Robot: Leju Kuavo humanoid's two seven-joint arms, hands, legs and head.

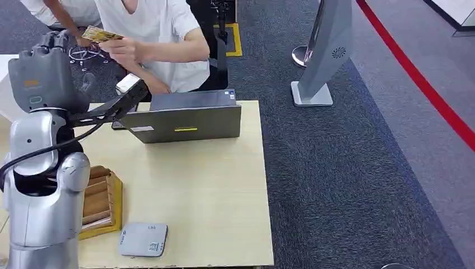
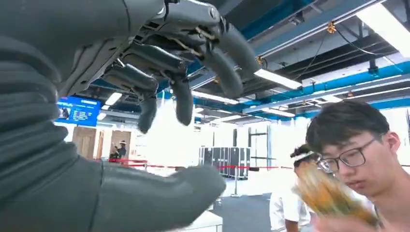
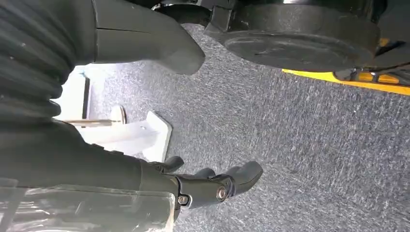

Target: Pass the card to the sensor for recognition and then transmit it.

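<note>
From my station I see the left hand [image 2: 159,92] raised high toward the person across the desk [image 1: 224,190], fingers spread apart and thumb away from them, holding nothing; I read that as the posture for a handover. The card [image 1: 101,35] is in the person's hand [image 1: 126,49], just beside my raised left hand in the head view, and in the left wrist view it shows as a blurred yellow shape near the person's face, so I judge the passing step is at or near its end. The sensor [image 1: 143,240], a flat grey pad, lies on the near edge of the desk beside a wooden card holder [image 1: 101,204], within easy reach for the scan. An open grey laptop [image 1: 185,117] sits at the far side. The right hand [image 3: 212,186] hangs over the carpet, fingers loosely apart, holding nothing.
</note>
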